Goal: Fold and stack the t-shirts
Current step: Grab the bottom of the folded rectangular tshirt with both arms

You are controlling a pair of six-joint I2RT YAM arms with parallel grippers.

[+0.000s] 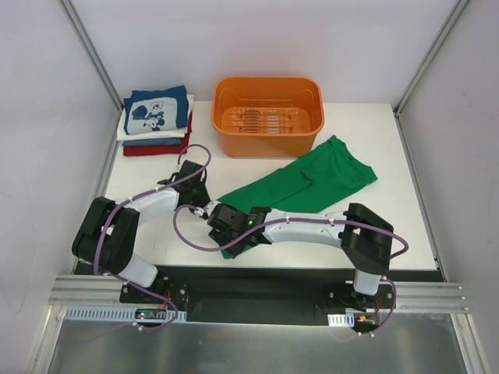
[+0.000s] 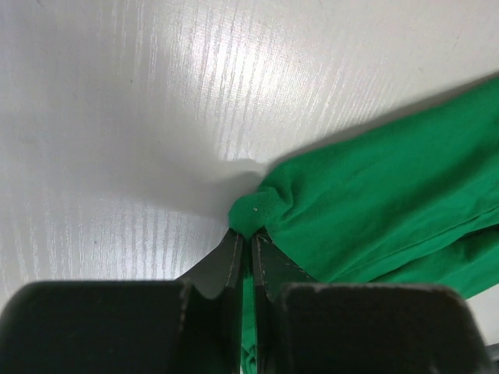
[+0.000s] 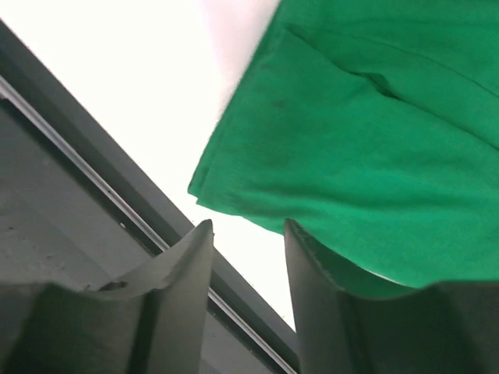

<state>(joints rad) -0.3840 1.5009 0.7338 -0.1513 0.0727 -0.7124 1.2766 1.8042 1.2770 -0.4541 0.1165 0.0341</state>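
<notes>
A bright green t-shirt (image 1: 312, 179) lies in a long diagonal strip across the white table, from the near middle to the right of the orange tub. My left gripper (image 1: 204, 199) is shut on a bunched corner of the shirt (image 2: 257, 212) at its near-left end, low over the table. My right gripper (image 3: 247, 230) is open at the shirt's near end (image 3: 374, 140), with cloth lying beneath its right finger; it also shows in the top view (image 1: 226, 238). A stack of folded shirts (image 1: 156, 121), navy cartoon print on top, sits at the far left.
The orange plastic tub (image 1: 267, 113) stands at the back middle. The table's near edge and its black rail (image 3: 117, 210) run just beside my right gripper. Both arms cross close together at the near middle.
</notes>
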